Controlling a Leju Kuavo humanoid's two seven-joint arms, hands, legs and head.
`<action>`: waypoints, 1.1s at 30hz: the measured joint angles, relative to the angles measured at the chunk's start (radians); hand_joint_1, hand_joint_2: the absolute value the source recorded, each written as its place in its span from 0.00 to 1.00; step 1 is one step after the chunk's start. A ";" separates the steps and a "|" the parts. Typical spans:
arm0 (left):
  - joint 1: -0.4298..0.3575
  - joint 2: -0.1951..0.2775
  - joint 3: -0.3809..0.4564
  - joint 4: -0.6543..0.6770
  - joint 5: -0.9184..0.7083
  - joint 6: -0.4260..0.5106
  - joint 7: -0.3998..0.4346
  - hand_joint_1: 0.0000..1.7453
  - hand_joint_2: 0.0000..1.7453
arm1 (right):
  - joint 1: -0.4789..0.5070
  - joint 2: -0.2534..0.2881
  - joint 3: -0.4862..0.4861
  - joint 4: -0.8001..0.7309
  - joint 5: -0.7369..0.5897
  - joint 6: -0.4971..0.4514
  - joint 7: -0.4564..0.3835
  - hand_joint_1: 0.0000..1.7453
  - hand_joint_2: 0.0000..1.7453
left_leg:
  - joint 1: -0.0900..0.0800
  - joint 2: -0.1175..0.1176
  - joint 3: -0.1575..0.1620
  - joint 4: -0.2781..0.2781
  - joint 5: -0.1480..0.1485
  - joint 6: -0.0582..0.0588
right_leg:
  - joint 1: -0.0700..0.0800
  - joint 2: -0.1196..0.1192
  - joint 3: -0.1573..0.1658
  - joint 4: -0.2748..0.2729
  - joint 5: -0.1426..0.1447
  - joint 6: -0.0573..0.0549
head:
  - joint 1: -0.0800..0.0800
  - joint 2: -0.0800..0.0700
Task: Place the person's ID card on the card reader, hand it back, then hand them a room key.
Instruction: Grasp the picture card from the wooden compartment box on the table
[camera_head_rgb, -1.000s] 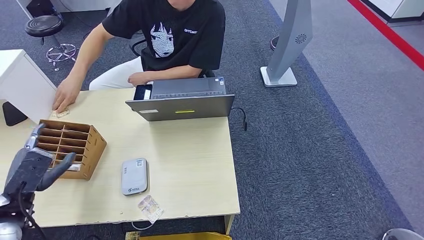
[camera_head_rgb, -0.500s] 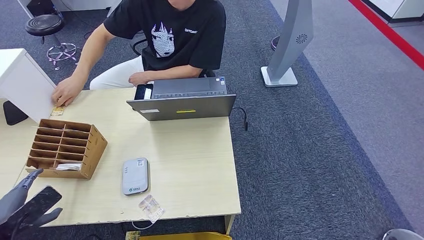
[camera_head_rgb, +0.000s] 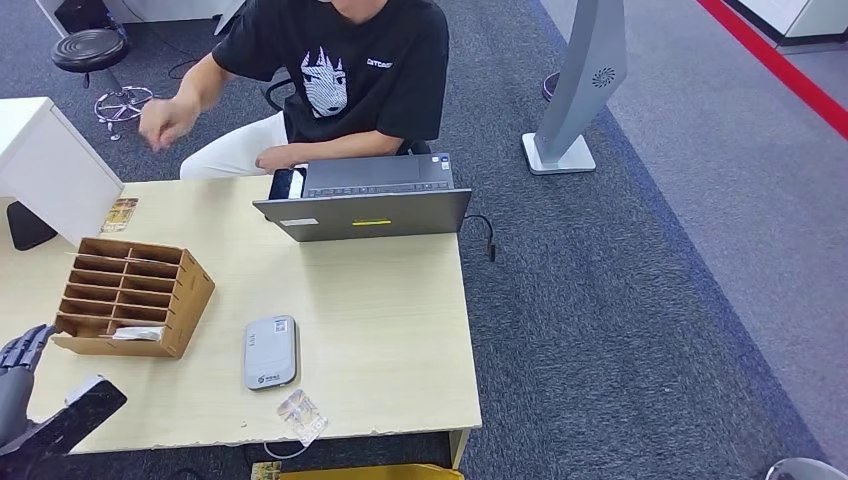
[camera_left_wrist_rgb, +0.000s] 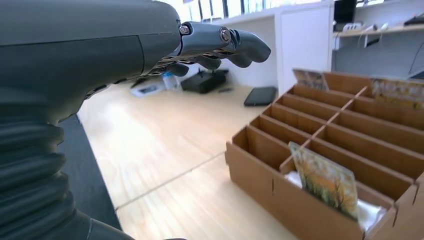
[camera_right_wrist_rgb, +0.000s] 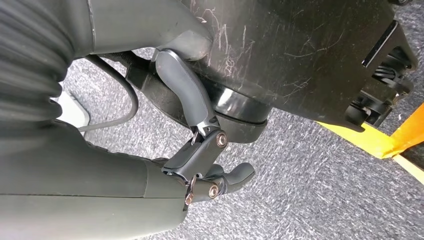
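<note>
**ID card lies flat on the far left of the desk, not yet picked up**

ID card (camera_head_rgb: 119, 214) lies flat near the far left edge of the desk (camera_head_rgb: 380, 330), beyond the cardboard organiser (camera_head_rgb: 130, 296) and just beside a white cabinet (camera_head_rgb: 50, 165). I judge it light, thin, stiff and slick; lying flush on the wood, it gives my fingers no edge to get under. I would slide it toward the desk edge or press and tip one short side, then pinch it by the long edges. Its face shows a yellowish print, too small for me to read.

My left hand (camera_head_rgb: 25, 385) hovers low at the near left corner of the desk, fingers apart and holding nothing. My right hand (camera_right_wrist_rgb: 210, 165) hangs by the robot's body over the carpet, fingers loosely curled, nothing in them.

The card reader (camera_head_rgb: 269, 352) sits near the front of the desk, grey, with a small logo and a line of text I cannot make out. One slot of the organiser holds a room key (camera_left_wrist_rgb: 325, 180) printed with an autumn-tree picture. The person's hand (camera_head_rgb: 165, 120) is raised off the desk. The laptop (camera_head_rgb: 365, 200) carries a yellow-green strip on its lid; their shirt bears a small illegible word.
</note>
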 joint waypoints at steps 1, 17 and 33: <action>-0.008 0.003 0.000 -0.008 -0.015 -0.001 -0.001 0.00 1.00 | -0.001 0.000 0.001 0.000 0.001 0.003 0.001 0.00 1.00 | 0.000 0.000 0.000 0.000 0.000 0.000 | 0.000 0.000 0.000 0.000 0.000 0.000 | 0.000 0.000; -0.109 0.036 0.015 -0.041 -0.120 -0.028 -0.004 0.00 0.00 | -0.012 0.001 0.007 0.009 0.023 0.033 -0.013 0.00 1.00 | 0.000 0.000 0.000 0.000 0.001 0.000 | 0.000 -0.001 0.000 0.000 0.001 -0.001 | 0.000 0.000; -0.155 0.028 0.001 0.012 -0.221 -0.031 -0.013 0.00 1.00 | -0.014 0.005 0.007 0.014 0.063 0.041 -0.008 0.00 1.00 | 0.000 0.000 0.000 0.000 0.002 0.000 | 0.000 0.000 0.000 0.000 0.001 -0.001 | 0.000 0.000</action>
